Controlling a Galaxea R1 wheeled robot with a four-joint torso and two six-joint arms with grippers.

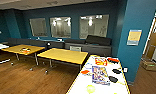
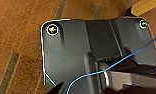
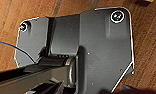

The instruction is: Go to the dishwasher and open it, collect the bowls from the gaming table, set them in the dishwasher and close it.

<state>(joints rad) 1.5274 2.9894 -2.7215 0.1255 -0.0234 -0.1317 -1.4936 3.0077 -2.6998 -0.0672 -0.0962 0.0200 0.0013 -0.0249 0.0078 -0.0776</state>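
Lounge with blue walls, wooden floor, no clear sight of either hand's grip.

The head view looked over a white surface [image 1: 100,86] with a yellow edge, cut off at the frame's bottom; on it lay colourful printed sheets [image 1: 100,73], an orange item [image 1: 85,72] and dark objects [image 1: 113,79] too blurred to identify. Beyond stood two yellow tables [image 1: 65,55], the farther one [image 1: 20,48] carrying something small and unclear. A grey sofa [image 1: 91,45] ran under three windows [image 1: 60,26], and a blue pillar [image 1: 136,37] bore a poster [image 1: 134,37]. The dishwasher could not be made out among all this, nor any bowls. Both wrist views looked down at wood floor [image 2: 16,45] past the robot's dark plate, with a blue cable [image 2: 114,66] crossing; whether either hand was spread or pressed together I could not tell.
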